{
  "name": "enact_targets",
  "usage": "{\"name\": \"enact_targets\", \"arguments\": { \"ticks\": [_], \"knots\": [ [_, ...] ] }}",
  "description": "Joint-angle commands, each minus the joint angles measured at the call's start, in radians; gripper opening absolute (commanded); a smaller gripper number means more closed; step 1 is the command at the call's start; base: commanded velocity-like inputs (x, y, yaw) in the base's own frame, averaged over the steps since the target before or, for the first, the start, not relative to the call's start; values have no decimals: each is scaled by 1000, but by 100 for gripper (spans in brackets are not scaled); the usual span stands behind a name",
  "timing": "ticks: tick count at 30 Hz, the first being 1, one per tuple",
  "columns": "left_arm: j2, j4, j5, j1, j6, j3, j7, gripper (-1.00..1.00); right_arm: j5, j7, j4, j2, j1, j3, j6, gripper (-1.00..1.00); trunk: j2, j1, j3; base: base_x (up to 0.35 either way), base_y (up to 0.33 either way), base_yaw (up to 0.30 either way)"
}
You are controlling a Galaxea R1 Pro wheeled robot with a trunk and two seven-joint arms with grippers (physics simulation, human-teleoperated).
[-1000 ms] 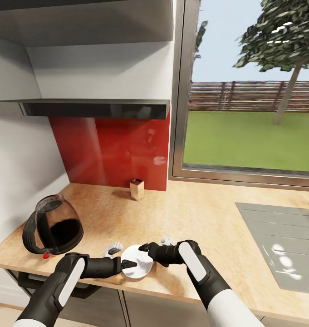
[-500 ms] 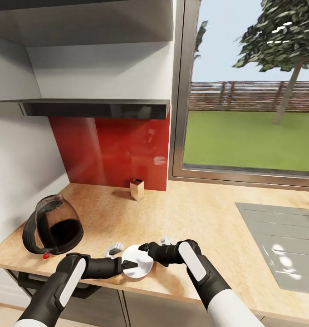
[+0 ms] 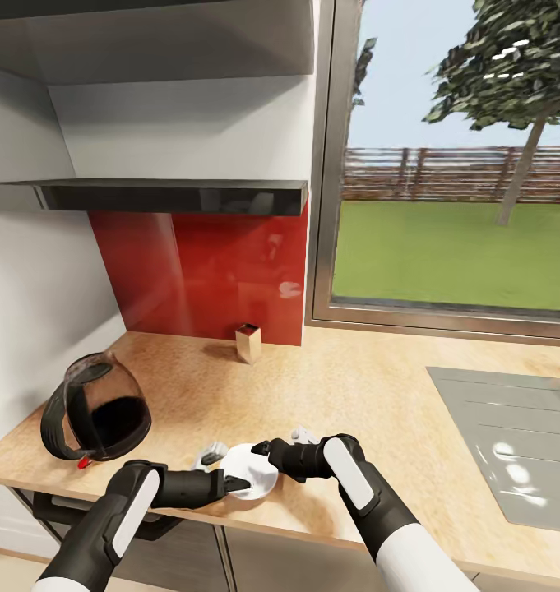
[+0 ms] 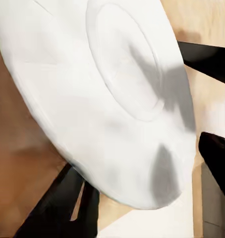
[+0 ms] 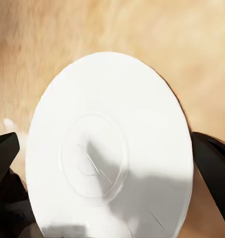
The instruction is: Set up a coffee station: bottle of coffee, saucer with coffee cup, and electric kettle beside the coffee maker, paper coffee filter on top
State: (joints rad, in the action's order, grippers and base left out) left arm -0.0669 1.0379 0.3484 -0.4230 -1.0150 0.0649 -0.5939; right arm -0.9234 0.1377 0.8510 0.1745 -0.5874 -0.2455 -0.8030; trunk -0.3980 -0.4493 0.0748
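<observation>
Both grippers meet at the small flat round white saucer [image 3: 251, 481], held just above the front edge of the long light wood-grain counter [image 3: 370, 395]. The right gripper [image 3: 263, 452] grips the saucer's rim, its dark fingers [image 5: 211, 171] showing at either side of the plate in the right wrist view. The left gripper [image 3: 237, 485] reaches the opposite rim; its dark fingertips [image 4: 206, 57] straddle the saucer's edge in the left wrist view, but whether they pinch it I cannot tell. The rounded dark glass electric kettle [image 3: 94, 409] stands at the counter's left end. A small tan box [image 3: 248, 343] stands before the red backsplash [image 3: 201, 271]. The grey sink [image 3: 510, 440] is cut off at the right.
</observation>
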Motion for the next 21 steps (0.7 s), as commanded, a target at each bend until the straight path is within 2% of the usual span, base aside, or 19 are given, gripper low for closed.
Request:
{"name": "enact_targets", "arguments": {
  "ticks": [1, 21],
  "knots": [
    [-1, 0, -2, -1, -4, 1, -4, -100, -5, 12, 0, 0, -1, -1, -4, 100, -2, -1, 3, 0, 0, 0],
    [-3, -1, -1, -1, -4, -4, -4, -100, -5, 13, 2, 0, -1, -3, -4, 100, -2, -1, 3, 0, 0, 0]
  ]
}}
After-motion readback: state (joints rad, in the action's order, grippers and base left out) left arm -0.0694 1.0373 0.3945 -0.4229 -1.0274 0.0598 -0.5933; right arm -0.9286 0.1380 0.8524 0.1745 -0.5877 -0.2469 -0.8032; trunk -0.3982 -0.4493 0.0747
